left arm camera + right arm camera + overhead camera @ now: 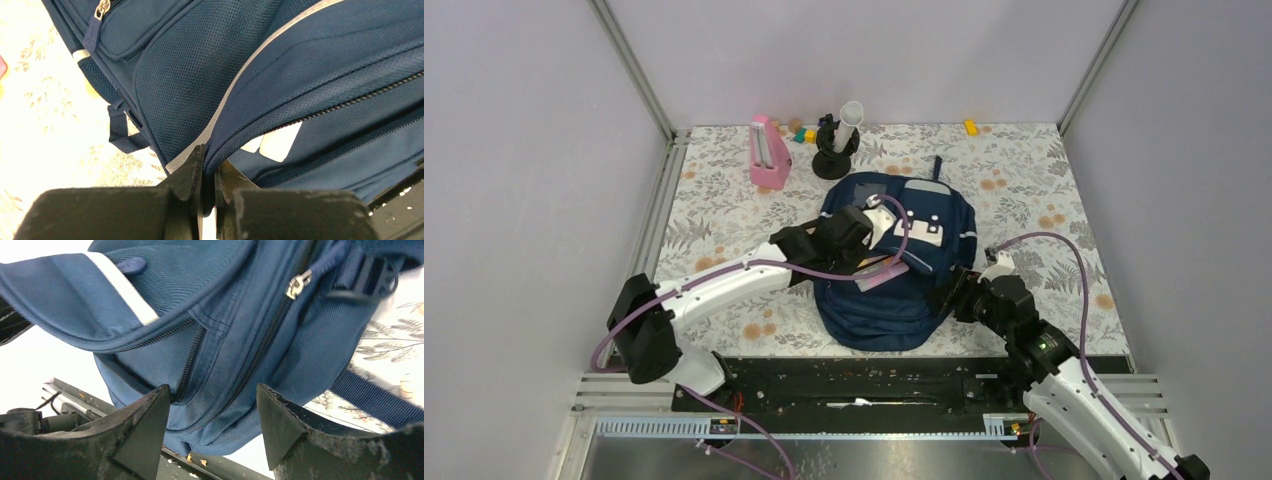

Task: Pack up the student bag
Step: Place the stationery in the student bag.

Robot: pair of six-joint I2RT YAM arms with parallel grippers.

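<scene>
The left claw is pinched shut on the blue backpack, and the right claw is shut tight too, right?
Not quite. The right gripper is open: the right wrist view shows its jaws apart, the backpack just beyond them. The left gripper is indeed pinched shut on the backpack's edge.

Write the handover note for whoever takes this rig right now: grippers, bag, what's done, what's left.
Left gripper: shut, apparently pinching the student bag at its striped flap edge.
Right gripper: open, jaws either side of the bag's near right corner, not gripping.
Bag: lies mid-table; a pink item shows at its opening.
Done: flap pinched; possibly one item in.
Left: pink box, black stand and yellow block sit outside at the far edge; zip not closed.
</scene>
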